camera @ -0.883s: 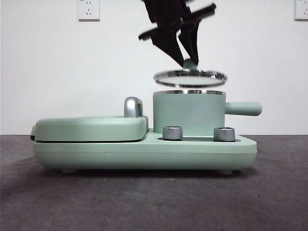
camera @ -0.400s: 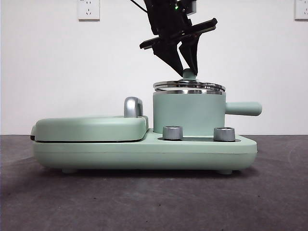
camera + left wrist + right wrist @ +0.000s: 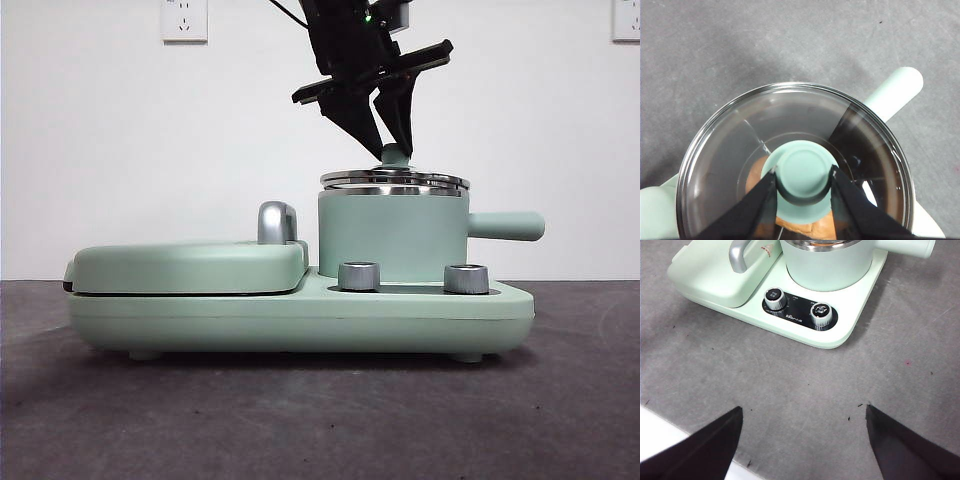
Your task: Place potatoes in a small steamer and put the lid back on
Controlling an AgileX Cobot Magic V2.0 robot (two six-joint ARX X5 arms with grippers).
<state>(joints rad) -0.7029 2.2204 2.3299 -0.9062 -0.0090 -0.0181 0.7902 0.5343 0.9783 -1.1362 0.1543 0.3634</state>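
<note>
Down onto the pot has come the lid: a second ago, seen from the front, it hung clear above the small steamer with a gap of wall showing between them, and half a second ago it was at the rim. Now its steel edge lies on the steamer's steel rim, close to level, though a thin line between the two rims leaves me unsure it is fully seated. Coming in from above, the left gripper has its two black jaws closed about the mint-green knob. Beside the steamer on the same green base sit the flat griddle cover and two steel dials.

From the left wrist, the jaws press either side of the knob, clamped on it. Through the glass of the lid, the potato shows orange-brown inside the pot, partly hidden by the knob. The side handle juts out past the rim.

From the right wrist, the right gripper waits over the grey bench, its jaws wide apart and holding nothing, well away from the steamer.

By my judgement the task is all but done; what remains is letting go of the knob and lifting away without dragging the lid askew.
</note>
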